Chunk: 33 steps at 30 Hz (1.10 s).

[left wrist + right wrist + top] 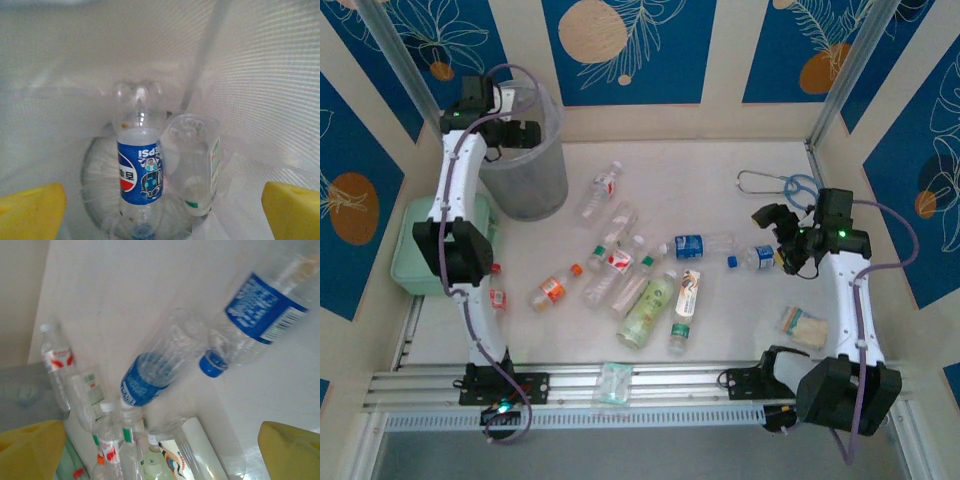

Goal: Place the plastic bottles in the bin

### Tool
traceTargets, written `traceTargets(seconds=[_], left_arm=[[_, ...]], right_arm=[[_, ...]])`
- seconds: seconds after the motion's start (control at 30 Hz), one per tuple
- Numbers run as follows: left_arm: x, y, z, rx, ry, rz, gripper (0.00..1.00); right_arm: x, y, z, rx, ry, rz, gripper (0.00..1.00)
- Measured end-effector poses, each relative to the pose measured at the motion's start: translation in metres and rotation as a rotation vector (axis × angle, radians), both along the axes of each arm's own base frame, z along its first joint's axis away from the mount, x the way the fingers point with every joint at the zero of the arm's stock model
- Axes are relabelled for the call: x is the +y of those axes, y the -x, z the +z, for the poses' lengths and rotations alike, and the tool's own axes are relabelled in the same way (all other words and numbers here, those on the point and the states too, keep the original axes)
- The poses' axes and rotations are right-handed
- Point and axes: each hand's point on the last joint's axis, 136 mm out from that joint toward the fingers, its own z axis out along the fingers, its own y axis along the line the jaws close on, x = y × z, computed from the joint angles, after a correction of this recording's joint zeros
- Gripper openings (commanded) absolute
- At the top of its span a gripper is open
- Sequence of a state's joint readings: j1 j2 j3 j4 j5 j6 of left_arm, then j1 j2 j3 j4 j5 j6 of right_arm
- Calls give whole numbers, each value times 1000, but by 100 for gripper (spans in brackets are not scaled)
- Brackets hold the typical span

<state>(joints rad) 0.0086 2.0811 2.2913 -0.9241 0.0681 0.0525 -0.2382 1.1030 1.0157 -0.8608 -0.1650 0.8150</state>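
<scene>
Our left gripper [523, 133] hangs over the bin [525, 190] at the far left of the table [720, 160]. Its yellow fingers [30, 210] stand wide apart and hold nothing. Below them, two bottles lie side by side in the bin: a Pepsi bottle [140, 172] and a green-label bottle [197, 165]. So we think this drop is done. To do the next bit well, we lift this arm straight up, so the fingers do not catch the thin bag [260, 75] inside the bin.

Our right gripper [775, 228] is wide open too, with nothing in it. It hovers just beside a blue-cap bottle [755, 258]. Many more bottles [620, 262] lie in the middle of the table. We should come down over the fat middle of the blue-cap bottle, with one finger on each side, and squeeze softly. Round bottles can roll away, and thin ones can squash.
</scene>
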Motion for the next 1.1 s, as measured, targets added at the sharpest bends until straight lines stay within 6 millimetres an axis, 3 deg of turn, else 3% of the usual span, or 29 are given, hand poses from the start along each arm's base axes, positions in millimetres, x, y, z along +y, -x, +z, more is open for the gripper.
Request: traceTargets(seconds=[0.3, 0.43, 0.53, 0.77, 0.97, 1.1], left_arm=[[-5, 50, 98, -202, -10, -11, 100], [-18, 80, 116, -253, 27, -33, 100], [-41, 107, 106, -256, 71, -72, 100], [-146, 156, 43, -161, 250, -339, 100], [-189, 189, -23, -27, 314, -417, 100], [-208, 214, -31, -22, 385, -468, 100]], right_arm=[[-19, 4, -37, 153, -57, -219, 99], [-36, 0, -60, 231, -47, -272, 99], [-42, -4, -76, 273, -48, -278, 99], [-57, -17, -100, 301, -43, -281, 99], [-64, -25, -129, 363, -53, -269, 99], [-66, -33, -144, 388, -63, -259, 99]])
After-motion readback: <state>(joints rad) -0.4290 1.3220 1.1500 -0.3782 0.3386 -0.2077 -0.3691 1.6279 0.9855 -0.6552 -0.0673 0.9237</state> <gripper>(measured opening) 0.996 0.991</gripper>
